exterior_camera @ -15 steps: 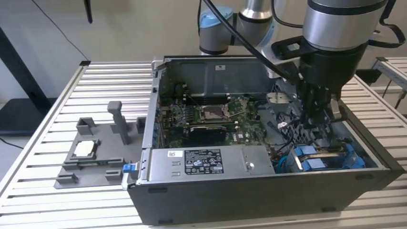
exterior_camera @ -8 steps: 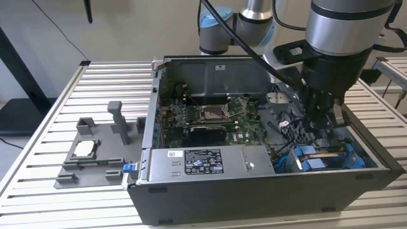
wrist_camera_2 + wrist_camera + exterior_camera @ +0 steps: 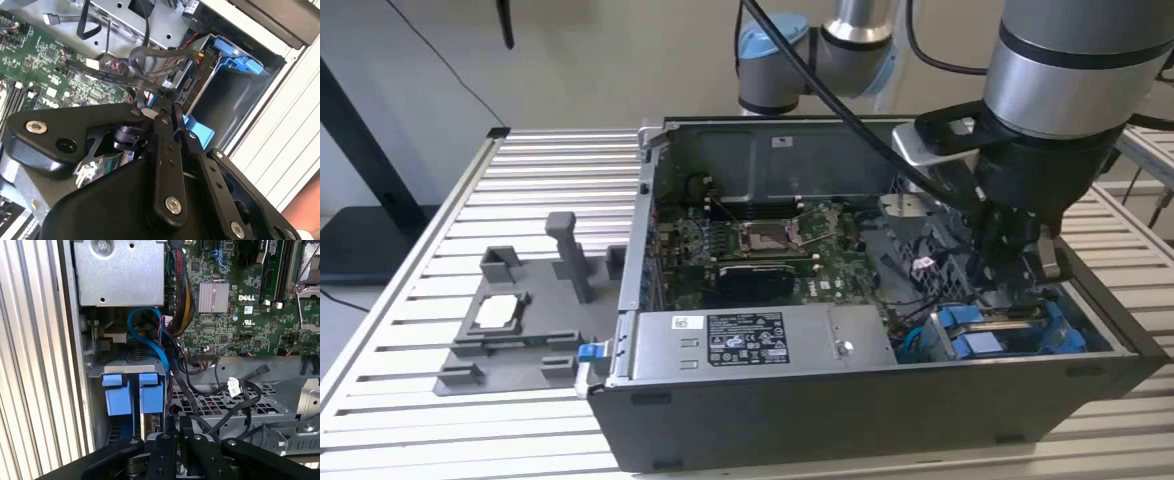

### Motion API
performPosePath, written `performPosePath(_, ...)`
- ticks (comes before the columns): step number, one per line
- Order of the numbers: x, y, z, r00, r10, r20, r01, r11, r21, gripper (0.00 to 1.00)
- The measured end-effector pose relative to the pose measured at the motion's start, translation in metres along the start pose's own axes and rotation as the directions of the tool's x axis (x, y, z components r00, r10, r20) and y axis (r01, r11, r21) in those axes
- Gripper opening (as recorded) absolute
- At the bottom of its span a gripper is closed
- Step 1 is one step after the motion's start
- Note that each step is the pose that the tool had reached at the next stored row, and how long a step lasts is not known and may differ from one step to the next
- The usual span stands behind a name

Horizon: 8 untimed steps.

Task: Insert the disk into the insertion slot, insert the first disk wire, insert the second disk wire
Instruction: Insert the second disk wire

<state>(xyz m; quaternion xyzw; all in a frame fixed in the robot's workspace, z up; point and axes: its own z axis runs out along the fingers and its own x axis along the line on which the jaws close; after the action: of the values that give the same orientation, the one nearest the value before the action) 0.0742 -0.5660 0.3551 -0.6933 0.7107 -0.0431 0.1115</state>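
Observation:
The disk sits in its bright blue carrier (image 3: pixel 987 338) in the drive bay at the front corner of the open computer case, on the exterior view's right. Its blue end tabs (image 3: pixel 151 395) and a second blue carrier (image 3: pixel 116 395) beside it appear in the first wrist view. My gripper (image 3: pixel 1011 285) reaches down into the case just above that bay. Its black fingers (image 3: pixel 165 130) are drawn close together at the disk's end. A flat black disk wire (image 3: pixel 100 72) runs into the fingertips, and the jaws seem shut on its plug.
The green motherboard (image 3: pixel 761 245) fills the case's middle, and a silver power supply (image 3: pixel 747 340) lies along the front wall. A loose blue cable (image 3: pixel 150 335) and black wire bundles (image 3: pixel 235 400) crowd the bay. A grey fixture (image 3: pixel 507 330) stands on the slatted table on the exterior view's left.

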Motion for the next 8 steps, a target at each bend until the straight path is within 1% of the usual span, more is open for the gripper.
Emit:
performPosePath(2, 0.0026, -0.0014, 0.0012, 1.0000, 0.001, -0.0003, -0.001, 0.9999, -0.0112, 0.16)
performPosePath(5, 0.0066, -0.0052, 0.0040, 1.0000, 0.003, 0.0003, -0.003, 0.9997, -0.0237, 0.16)
performPosePath(8, 0.0099, -0.0118, 0.0076, 1.0000, 0.004, 0.0011, -0.004, 0.9994, -0.0355, 0.16)
